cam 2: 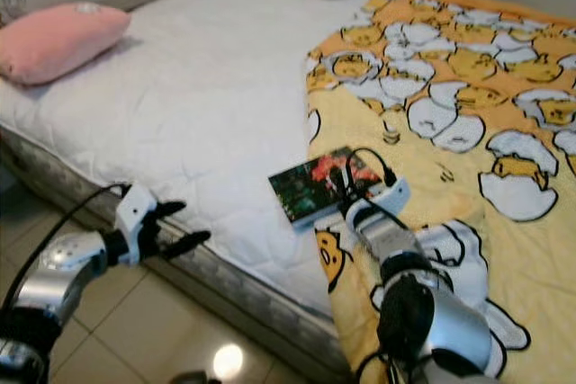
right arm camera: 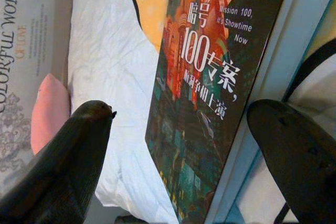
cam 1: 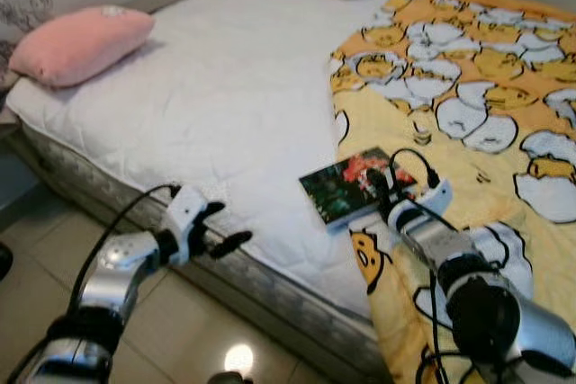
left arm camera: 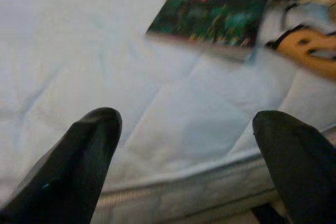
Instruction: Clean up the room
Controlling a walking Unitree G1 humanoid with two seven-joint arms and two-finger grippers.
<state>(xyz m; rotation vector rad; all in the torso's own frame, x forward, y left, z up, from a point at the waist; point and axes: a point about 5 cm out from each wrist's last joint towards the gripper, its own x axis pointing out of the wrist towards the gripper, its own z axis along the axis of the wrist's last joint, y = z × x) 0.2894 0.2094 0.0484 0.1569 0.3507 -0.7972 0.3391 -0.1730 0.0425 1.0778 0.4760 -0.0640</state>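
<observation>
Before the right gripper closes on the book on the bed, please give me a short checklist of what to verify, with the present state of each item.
1. Right gripper is at the book: ok, its fingers reach over the cover.
2. Right fingers are open: ok, in the right wrist view they stand wide apart with the book between them.
3. Book lies flat and reachable: ok, near the bed edge, partly on the yellow blanket, partly on the white mattress.
4. Nothing lies on top of the book: ok.
5. Left gripper is out of the way: ok, open, at the mattress edge.
6. Fingers are low enough to grip: cannot tell.
</observation>
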